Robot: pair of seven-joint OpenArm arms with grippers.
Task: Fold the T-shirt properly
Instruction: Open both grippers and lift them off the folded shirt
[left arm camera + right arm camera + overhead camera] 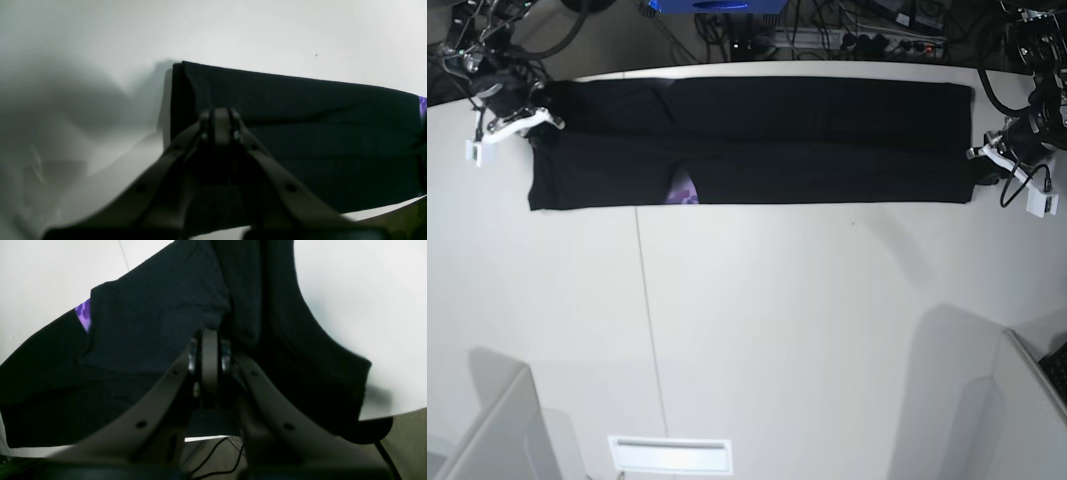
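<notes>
Base view: we note the large black cloth T-shirt [757,140] folded into a long band along the bench's far edge, left gripper [220,125] and right gripper [210,355] each clamped on an end.

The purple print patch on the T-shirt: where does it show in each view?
Left wrist: purple print patch at the far right edge, on the T-shirt.
Right wrist: left of centre, peeking from a fold.
Base: at the lower hem, left of middle.
Shared landmark: the white table.

no words to read, no numbers, no labels, no signs, only a purple patch on the T-shirt [683,190], at about 11 o'clock
</notes>
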